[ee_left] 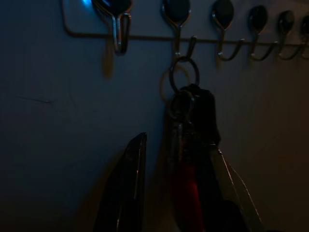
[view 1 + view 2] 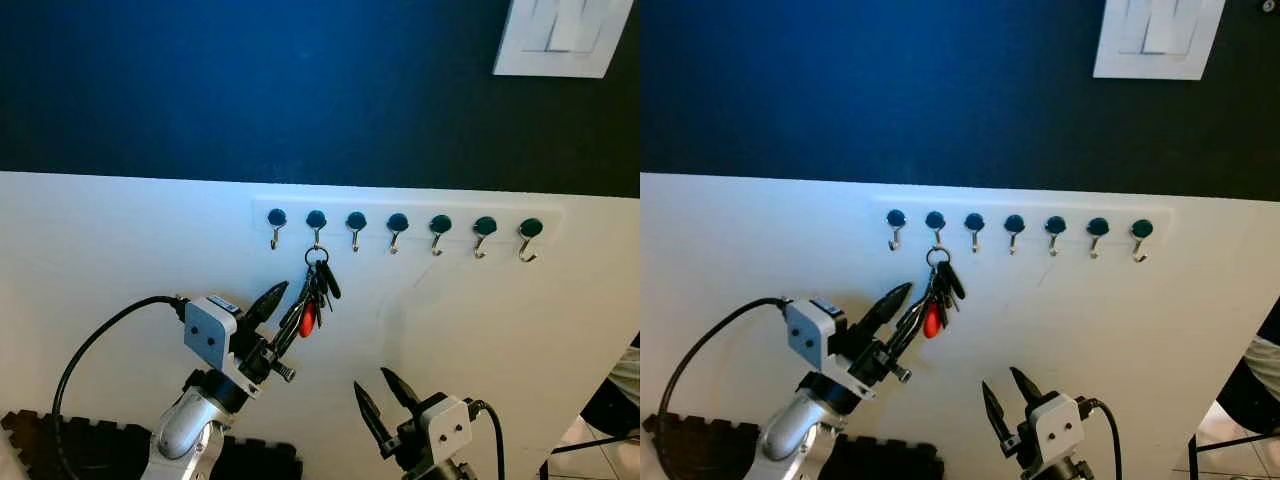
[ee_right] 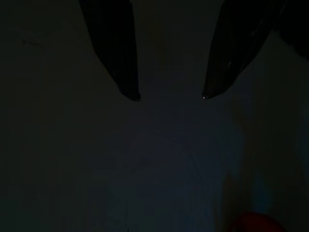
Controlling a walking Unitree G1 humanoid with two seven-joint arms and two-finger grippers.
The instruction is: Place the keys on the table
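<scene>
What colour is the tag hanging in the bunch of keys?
Red. The tag in the keys shows best in the left eye view.

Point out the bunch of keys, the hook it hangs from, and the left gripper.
keys (image 2: 312, 300), left eye view, on the red tag in the bunch.
hook (image 2: 316, 222), left eye view, on its dark round cap.
left gripper (image 2: 282, 310), left eye view, between its fingertips.

Keys (image 2: 315, 290) hang on the hook rack's (image 2: 405, 222) second hook from left.
</scene>
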